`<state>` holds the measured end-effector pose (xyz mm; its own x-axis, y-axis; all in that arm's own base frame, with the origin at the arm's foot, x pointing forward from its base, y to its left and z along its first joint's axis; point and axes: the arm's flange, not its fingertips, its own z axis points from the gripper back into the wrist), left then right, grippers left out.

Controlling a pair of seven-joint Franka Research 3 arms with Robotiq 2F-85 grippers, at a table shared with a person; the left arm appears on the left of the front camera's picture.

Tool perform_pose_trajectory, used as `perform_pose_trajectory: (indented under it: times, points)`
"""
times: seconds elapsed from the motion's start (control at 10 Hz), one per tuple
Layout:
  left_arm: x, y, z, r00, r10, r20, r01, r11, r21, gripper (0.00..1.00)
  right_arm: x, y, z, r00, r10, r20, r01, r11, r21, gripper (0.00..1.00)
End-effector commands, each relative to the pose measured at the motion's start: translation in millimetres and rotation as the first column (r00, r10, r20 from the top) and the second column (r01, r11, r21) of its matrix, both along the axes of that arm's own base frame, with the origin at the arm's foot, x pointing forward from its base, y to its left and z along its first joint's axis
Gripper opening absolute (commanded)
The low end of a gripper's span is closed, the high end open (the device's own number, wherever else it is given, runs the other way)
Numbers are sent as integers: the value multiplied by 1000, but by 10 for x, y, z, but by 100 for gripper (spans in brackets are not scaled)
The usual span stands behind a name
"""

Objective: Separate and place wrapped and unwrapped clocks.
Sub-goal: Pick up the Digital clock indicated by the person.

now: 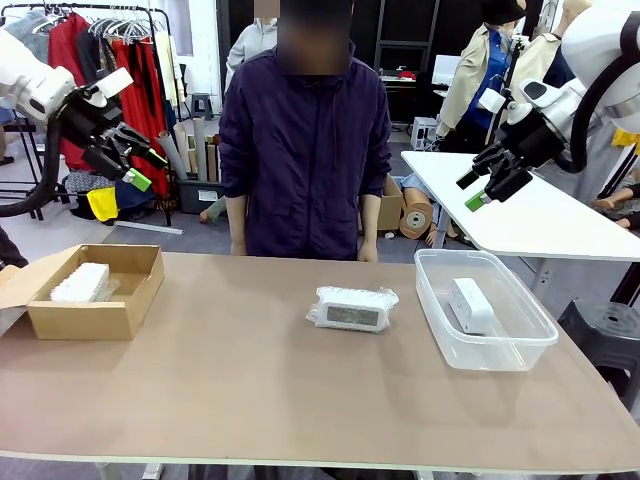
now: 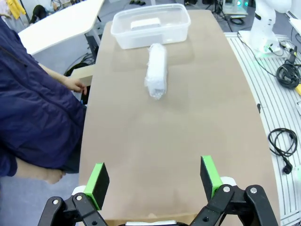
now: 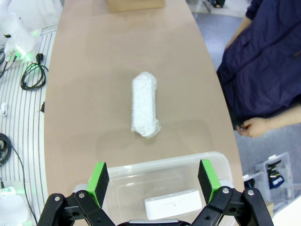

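Judging from the front view, the sorting looks about two-thirds done. The boxed wrapped clock [image 1: 80,283] lies in the cardboard box [image 1: 120,315] at the left, and the bare clock [image 1: 471,305] lies in the clear plastic bin [image 1: 530,335] at the right. Only the loose wrapped clock [image 1: 351,308] is left on the surface [image 1: 250,400], between the two containers and in front of the person [image 1: 305,150]. By the look of the split it belongs in the box. The left end effector [image 1: 140,165] and right end effector [image 1: 472,190] hang high above the two ends of the surface, both spread and empty.

In the left wrist view, the left end effector [image 2: 154,181] shows its green pads wide apart with nothing between them. The loose wrapped clock [image 2: 156,70] lies well ahead, a whitish, crinkled bundle just short of the clear plastic bin [image 2: 141,40].

In the right wrist view, the right end effector [image 3: 153,176] is likewise spread above the clear plastic bin [image 3: 164,162], where the bare clock [image 3: 171,205] looks smooth and white. The loose wrapped clock [image 3: 144,108] lies just beyond, its bubble wrap glossy and bunched at the near end.
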<state>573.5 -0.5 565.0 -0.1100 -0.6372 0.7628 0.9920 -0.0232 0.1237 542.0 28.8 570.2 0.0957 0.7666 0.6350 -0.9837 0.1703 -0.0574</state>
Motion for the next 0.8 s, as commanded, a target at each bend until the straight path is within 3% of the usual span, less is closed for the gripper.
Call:
perform_pose_trajectory:
  times: [0.0,0.7]
  points:
    - [-3,7,3,1000,-5,7,5,1000,-1,100,10,-1,28,1000,4,2,-4,1000,2,100]
    - [-3,7,3,1000,-5,7,5,1000,-1,100,10,-1,28,1000,4,2,-4,1000,2,100]
